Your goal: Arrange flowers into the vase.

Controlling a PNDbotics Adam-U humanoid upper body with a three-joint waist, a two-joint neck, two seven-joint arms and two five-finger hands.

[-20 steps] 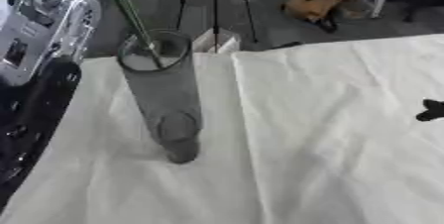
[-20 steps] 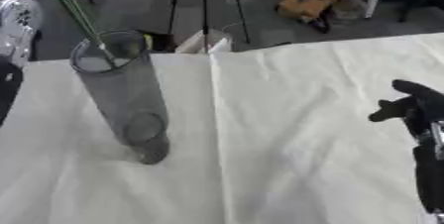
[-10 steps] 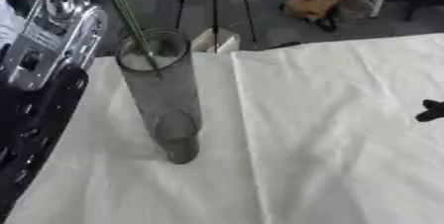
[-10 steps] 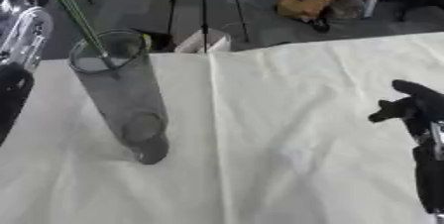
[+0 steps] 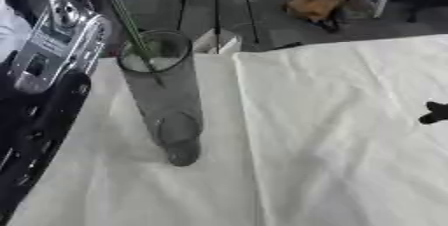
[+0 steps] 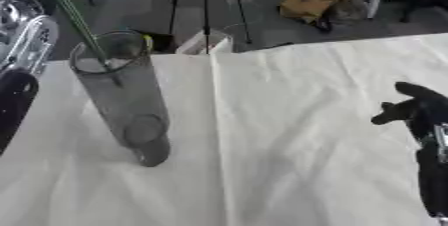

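Leaning up-left from upright vase: green stem.

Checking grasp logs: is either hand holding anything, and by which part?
Cannot tell for the left: the stem in the vase runs out of view. The right hand holds nothing.

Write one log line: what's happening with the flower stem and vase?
stem: lower end inside vase | left hand: unseen | right hand: idle, right edge

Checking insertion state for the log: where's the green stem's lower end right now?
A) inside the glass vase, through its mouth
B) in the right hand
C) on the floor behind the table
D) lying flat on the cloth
A: the green stem slants down through the rim into the vase, away from the right hand.
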